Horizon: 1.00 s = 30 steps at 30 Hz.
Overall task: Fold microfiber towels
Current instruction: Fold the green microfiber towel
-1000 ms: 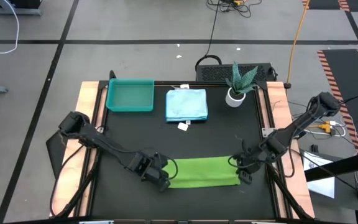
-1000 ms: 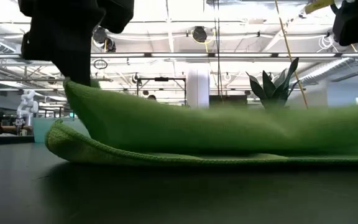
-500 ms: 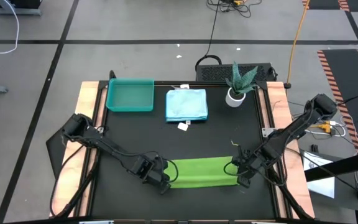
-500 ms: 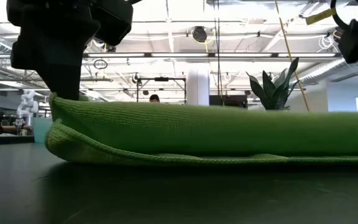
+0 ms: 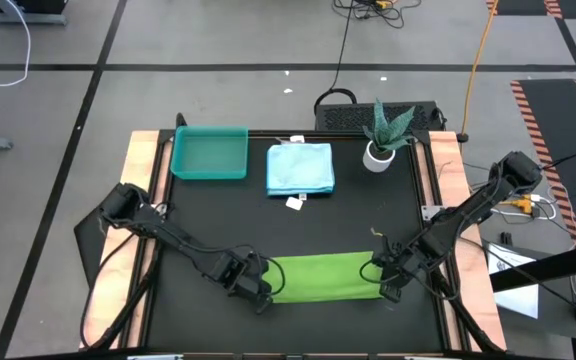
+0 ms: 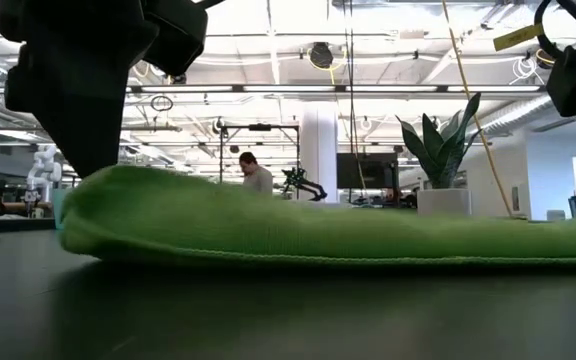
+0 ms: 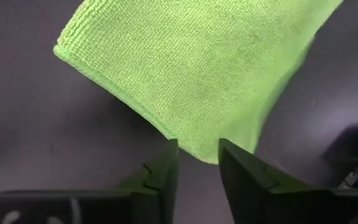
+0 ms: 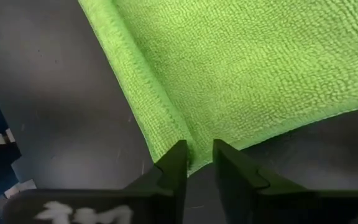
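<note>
A green microfiber towel (image 5: pixel 323 277) lies folded in a long flat strip near the table's near edge, its layers resting on each other and on the black mat. My left gripper (image 5: pixel 264 290) stands at its left near corner and points steeply down. It is open, and the corner's tip (image 7: pixel 197 152) lies in the gap between its fingers. My right gripper (image 5: pixel 386 285) stands at the right near corner, its fingers slightly apart on either side of the corner (image 8: pixel 197 155). A pale blue towel (image 5: pixel 300 167) lies folded at the far middle.
A teal tray (image 5: pixel 209 153) sits at the far left. A potted plant (image 5: pixel 383 135) stands at the far right. A small white tag (image 5: pixel 294 203) lies by the pale blue towel. A person (image 6: pixel 256 175) shows in the room behind. Bare mat lies between the two towels.
Both grippers have sunk a little toward the table at the green towel's near corners. The towel's upper layer, raised and bulging a second ago, has dropped flat onto the lower layer; the lower layer has stayed in place.
</note>
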{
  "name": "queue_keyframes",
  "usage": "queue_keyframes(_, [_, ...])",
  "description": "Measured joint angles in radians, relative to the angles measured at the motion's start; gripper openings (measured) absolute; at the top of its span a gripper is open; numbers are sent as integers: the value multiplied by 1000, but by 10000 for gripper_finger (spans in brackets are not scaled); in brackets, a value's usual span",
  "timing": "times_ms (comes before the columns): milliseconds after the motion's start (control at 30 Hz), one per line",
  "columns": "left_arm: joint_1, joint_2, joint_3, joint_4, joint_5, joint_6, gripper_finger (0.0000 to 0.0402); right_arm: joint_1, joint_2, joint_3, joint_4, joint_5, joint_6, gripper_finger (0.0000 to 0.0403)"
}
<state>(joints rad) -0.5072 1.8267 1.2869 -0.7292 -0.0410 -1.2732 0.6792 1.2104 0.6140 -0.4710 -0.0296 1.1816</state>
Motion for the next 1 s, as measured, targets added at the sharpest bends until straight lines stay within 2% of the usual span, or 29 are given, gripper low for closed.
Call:
queue_keyframes(233, [4,-1,0,-9,2,18,152,-12,-36,0,50,-1,11,107])
queue_keyframes(400, [22,-10,0,-29,-131,25,152,-41,-81,0,61,11,10,110])
queue_keyframes(567, [71,-13,0,-27,-215,74,152,-93,-96,0,58,116,-41,104])
queue_keyframes(733, [126,-13,0,-26,-202,145,152,-140,-96,-51,92,126,-34,103])
queue_keyframes(833, [134,-13,0,-26,-174,184,152,-149,-96,-101,152,84,11,102])
queue_keyframes(1000, [130,-13,0,-27,-192,218,152,-149,-96,-163,221,54,62,102])
